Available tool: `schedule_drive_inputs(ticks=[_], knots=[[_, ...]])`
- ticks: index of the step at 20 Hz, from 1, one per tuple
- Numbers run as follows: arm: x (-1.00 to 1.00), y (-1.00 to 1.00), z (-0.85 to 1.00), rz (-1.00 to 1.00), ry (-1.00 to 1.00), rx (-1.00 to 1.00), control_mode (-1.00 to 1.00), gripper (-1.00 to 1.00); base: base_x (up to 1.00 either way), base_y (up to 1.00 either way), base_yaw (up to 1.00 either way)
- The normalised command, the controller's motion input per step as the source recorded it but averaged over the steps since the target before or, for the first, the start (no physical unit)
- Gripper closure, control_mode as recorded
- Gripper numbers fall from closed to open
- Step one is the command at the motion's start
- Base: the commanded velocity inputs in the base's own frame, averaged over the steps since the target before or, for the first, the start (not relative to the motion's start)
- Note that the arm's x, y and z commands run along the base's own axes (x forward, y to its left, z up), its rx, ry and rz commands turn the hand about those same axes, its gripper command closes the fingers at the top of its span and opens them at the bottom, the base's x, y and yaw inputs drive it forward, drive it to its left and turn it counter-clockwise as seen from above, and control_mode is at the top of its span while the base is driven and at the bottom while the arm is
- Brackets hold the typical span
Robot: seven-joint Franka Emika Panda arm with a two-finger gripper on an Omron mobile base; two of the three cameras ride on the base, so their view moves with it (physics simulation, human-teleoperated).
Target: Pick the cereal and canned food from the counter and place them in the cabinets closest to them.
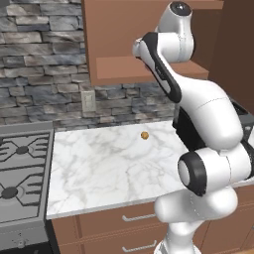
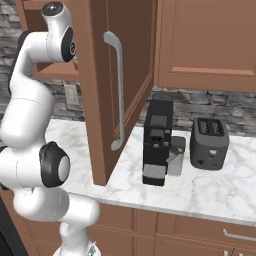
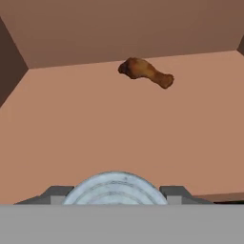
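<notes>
In the hand view my gripper [image 3: 114,196] is shut on the canned food [image 3: 114,187], whose round silver ribbed end shows between the two grey fingertips [image 3: 56,193]. The can hangs just above the flat brown shelf [image 3: 95,128] inside the open cabinet [image 1: 124,69]. A brown chicken drumstick [image 3: 145,72] lies near the back of that shelf. From the left base view the arm [image 1: 163,54] reaches up into the cabinet, above the white marble counter [image 1: 109,163]. The cereal is out of view.
The cabinet door [image 2: 107,75] stands open with its grey bar handle [image 2: 118,90] toward me. A small brown item [image 1: 144,135] lies on the counter. A grey stovetop [image 1: 22,173] is at left; a black coffee machine [image 2: 157,142] and toaster [image 2: 209,143] stand at right.
</notes>
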Motion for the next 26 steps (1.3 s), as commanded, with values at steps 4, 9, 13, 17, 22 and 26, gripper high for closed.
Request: schedule_drive_inputs(ticks=[4, 9, 13, 17, 22, 26], knots=[[0.07, 0.00, -0.21, 0.00, -0.01, -0.02, -1.00, 1.00, 0.00, 0.00, 0.00], [0.10, 0.01, -0.12, 0.00, -0.02, -0.01, -1.00, 1.00, 0.00, 0.00, 0.00], [0.23, 0.04, -0.04, 0.00, -0.01, 0.00, -1.00, 1.00, 0.00, 0.00, 0.00], [0.38, 0.02, 0.00, 0.00, 0.00, 0.00, -1.00, 1.00, 0.00, 0.00, 0.00], [0.32, 0.01, 0.00, 0.00, 0.00, 0.00, -1.00, 1.00, 0.00, 0.00, 0.00], [0.27, 0.00, 0.00, 0.00, 0.00, 0.00, -1.00, 1.00, 0.00, 0.00, 0.00]])
